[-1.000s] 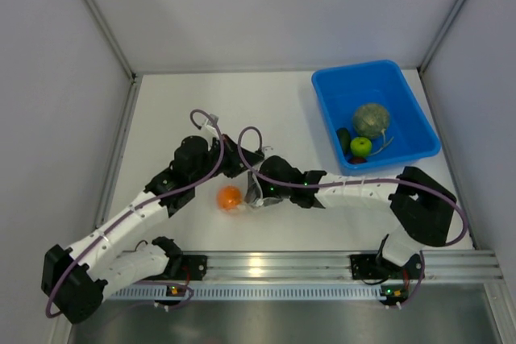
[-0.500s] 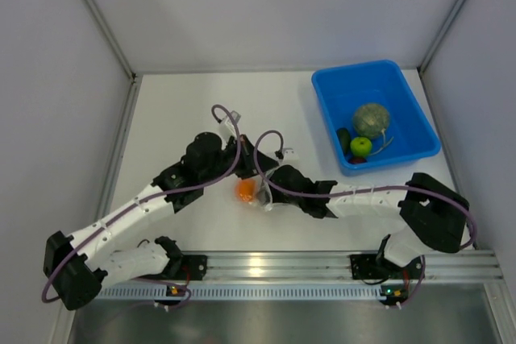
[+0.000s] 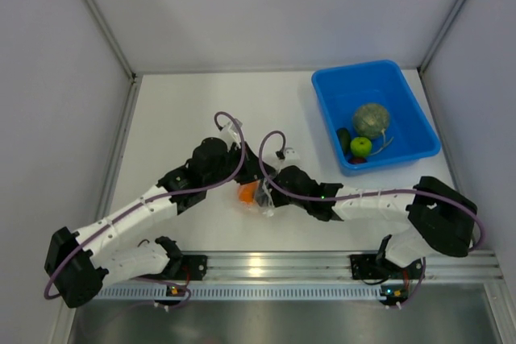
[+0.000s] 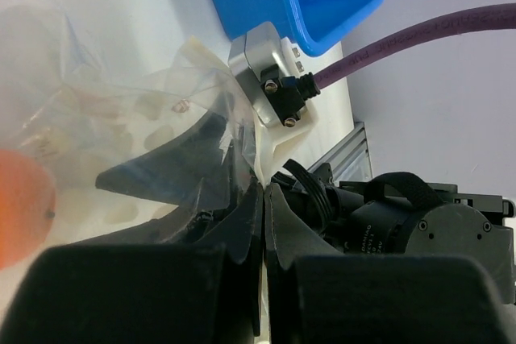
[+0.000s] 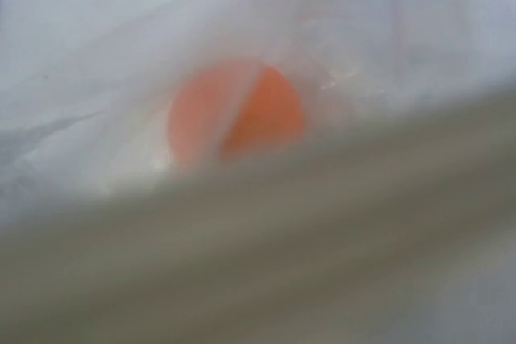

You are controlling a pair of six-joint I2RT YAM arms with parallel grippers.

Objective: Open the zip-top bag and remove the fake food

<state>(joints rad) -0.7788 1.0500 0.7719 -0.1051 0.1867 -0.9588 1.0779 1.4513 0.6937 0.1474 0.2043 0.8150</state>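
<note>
Emptying step: the left gripper (image 4: pixel 263 192) is clenched on the zip-top bag (image 4: pixel 153 110) mid-table, with the orange (image 5: pixel 238 114) inside. The right gripper (image 3: pixel 271 196) is buried in plastic, its fingers part open. Next, I'd judge, it must grasp the orange and carry it to the blue bin (image 3: pixel 403 90) at two o'clock.

Clear crinkly glossy plastic for the white-dotted zip-top bag (image 4: pixel 161 110), smooth matt skin on the round orange toy fruit (image 5: pixel 238 114) inside, shiny moulded plastic for the blue rectangular bin (image 3: pixel 379 78), brushed metal for the silver rail (image 3: pixel 322 264).
</note>
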